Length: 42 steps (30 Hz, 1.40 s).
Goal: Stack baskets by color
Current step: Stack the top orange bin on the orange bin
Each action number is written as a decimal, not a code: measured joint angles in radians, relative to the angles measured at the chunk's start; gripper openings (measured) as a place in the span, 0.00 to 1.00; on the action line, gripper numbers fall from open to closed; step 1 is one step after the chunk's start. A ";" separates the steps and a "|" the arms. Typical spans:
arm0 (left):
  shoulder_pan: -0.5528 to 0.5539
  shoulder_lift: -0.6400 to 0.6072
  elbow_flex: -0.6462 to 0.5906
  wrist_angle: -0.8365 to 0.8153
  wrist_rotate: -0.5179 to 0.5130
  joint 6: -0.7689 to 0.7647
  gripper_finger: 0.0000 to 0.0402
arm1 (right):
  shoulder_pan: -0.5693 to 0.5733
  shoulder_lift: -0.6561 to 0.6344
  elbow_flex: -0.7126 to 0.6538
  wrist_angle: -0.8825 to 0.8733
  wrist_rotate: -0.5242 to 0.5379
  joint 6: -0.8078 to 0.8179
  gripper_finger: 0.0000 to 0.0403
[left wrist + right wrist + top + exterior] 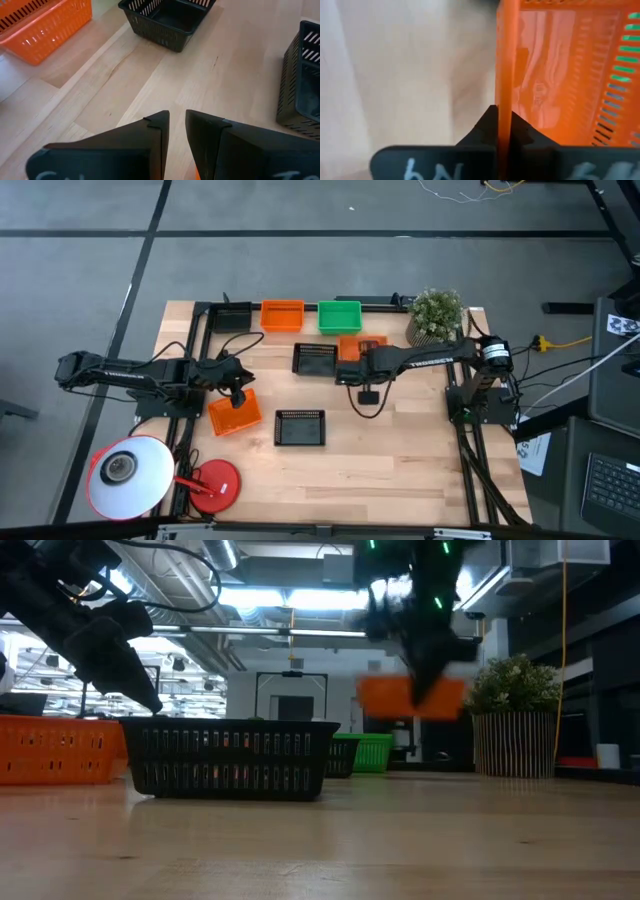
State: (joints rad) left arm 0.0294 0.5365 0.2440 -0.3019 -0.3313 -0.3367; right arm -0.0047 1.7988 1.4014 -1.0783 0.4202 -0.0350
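The orange basket (555,75) hangs off the table, its wall pinched in my right gripper (502,125), which is clamped tight on it. Next I carry it to the orange basket (282,315) beyond my fingers, beside the green one (340,316). My left gripper (177,130), slightly parted, seems empty. Pale wooden table (400,460); workshop behind.

I'm seeing pale, smooth wood with fine grain on the table (210,75). The orange basket (560,75) is looking like glossy plastic mesh, the black basket (232,758) duller plastic.
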 joint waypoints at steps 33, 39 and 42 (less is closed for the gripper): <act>0.000 0.000 0.000 0.003 0.000 0.000 0.14 | -0.417 0.513 0.852 0.637 -0.540 -0.310 0.00; 0.000 0.000 0.000 0.003 0.000 0.000 0.14 | -0.444 0.623 0.882 0.603 -0.580 -0.307 0.00; 0.000 0.000 0.000 0.003 0.000 0.000 0.14 | -0.448 0.647 0.882 0.587 -0.581 -0.306 0.00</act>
State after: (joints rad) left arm 0.0296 0.5362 0.2440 -0.2985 -0.3317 -0.3367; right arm -0.4528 2.4462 2.2829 -0.4913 -0.1611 -0.3412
